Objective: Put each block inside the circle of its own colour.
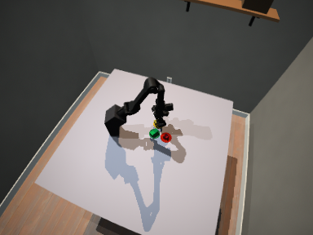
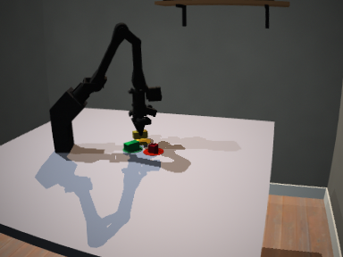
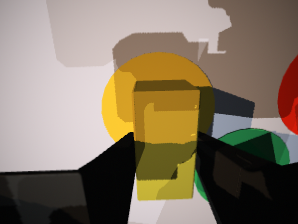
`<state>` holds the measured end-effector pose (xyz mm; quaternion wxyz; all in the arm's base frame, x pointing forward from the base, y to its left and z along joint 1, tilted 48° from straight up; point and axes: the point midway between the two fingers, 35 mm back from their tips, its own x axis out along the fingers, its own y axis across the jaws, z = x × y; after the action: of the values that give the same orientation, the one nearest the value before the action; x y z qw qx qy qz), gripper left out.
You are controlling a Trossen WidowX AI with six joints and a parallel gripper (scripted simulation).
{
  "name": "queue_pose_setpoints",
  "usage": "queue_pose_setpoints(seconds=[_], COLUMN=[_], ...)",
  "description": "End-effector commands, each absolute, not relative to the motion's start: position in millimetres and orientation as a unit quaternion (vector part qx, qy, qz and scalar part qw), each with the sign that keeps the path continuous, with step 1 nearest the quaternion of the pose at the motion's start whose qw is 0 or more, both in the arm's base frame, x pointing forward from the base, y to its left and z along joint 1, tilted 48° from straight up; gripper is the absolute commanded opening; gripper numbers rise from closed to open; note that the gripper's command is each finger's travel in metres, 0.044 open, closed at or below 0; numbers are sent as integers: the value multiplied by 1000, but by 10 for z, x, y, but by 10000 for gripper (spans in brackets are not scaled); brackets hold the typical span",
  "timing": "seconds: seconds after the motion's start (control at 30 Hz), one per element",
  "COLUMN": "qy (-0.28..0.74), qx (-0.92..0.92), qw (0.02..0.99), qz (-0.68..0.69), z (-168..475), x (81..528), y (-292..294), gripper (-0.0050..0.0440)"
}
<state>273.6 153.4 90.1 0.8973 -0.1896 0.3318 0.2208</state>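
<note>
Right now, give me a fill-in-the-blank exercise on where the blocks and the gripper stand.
1. The gripper is shut on the ____ block.
2. In the wrist view, the held block hangs over the ____ circle.
3. The red block rests on the ____ circle.
4. The block beside the red one is ____.

Missing words: yellow; yellow; red; green

Three blocks: one yellow block, one green block, one red block, three coloured circles
</note>
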Motion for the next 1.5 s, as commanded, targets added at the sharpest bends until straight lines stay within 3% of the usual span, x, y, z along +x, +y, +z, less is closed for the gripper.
queue_pose_setpoints(seconds=[0.0, 0.83, 0.97, 1.47], qy=[322, 323, 323, 315], qx=[-186, -187, -187, -183], qw=[901, 901, 901, 905], qz=[223, 221, 221, 220], z=[939, 851, 851, 983], x=[2800, 2877, 2877, 2847], y=[1570, 1598, 1598, 1607], gripper=[105, 105, 195, 195])
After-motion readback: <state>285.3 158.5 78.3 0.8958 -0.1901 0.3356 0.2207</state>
